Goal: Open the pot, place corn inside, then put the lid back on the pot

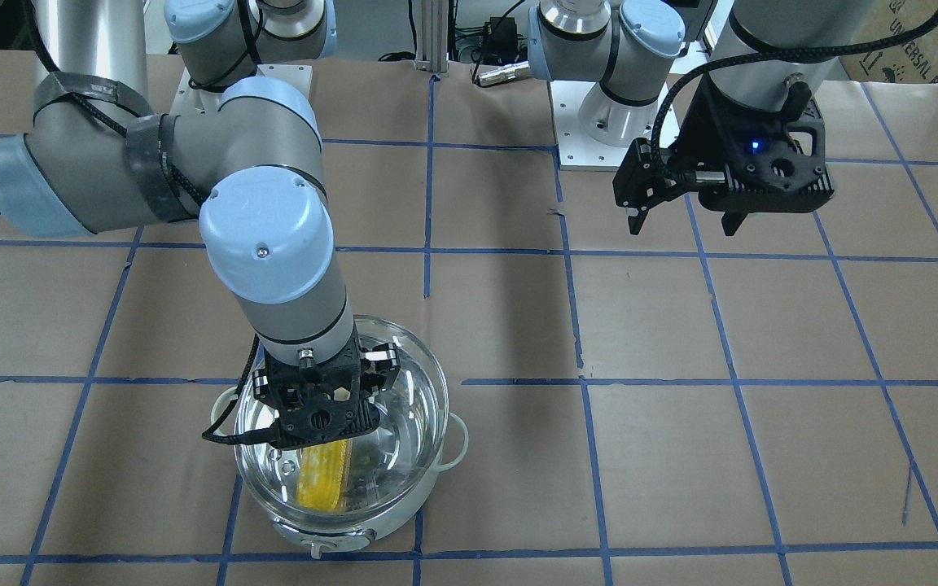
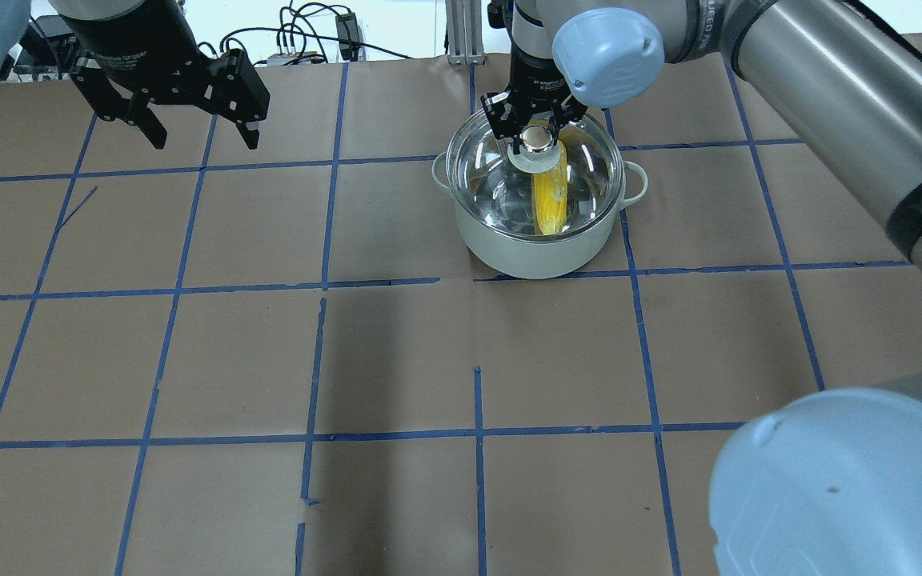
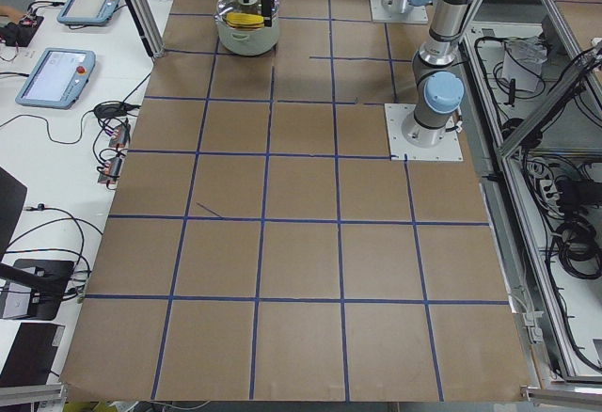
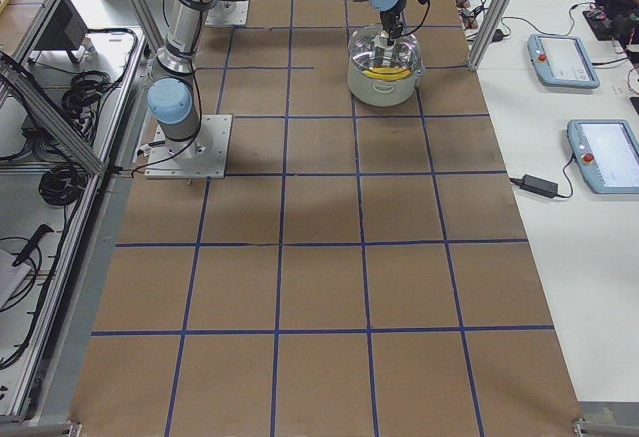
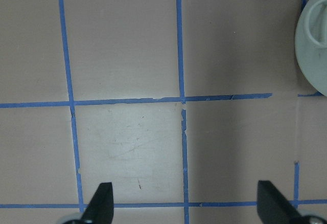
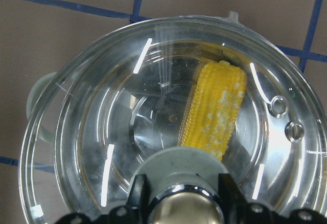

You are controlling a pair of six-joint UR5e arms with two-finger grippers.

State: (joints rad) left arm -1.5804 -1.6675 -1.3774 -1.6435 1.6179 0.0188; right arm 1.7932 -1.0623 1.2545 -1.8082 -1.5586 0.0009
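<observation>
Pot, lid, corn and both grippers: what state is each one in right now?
pot: upright on the table, not yet covered by the lid.
lid: held just above the pot, not yet seated.
corn: lying inside the pot, visible through the glass.
right gripper: shut on the lid's knob.
left gripper: open, empty, above the table away from the pot.

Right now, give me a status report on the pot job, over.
Left tool open, empty, well away from pot. Right tool gripping lid by its knob. Corn inside pot, lid just above it, not yet seated. Nothing seen in the way.
</observation>
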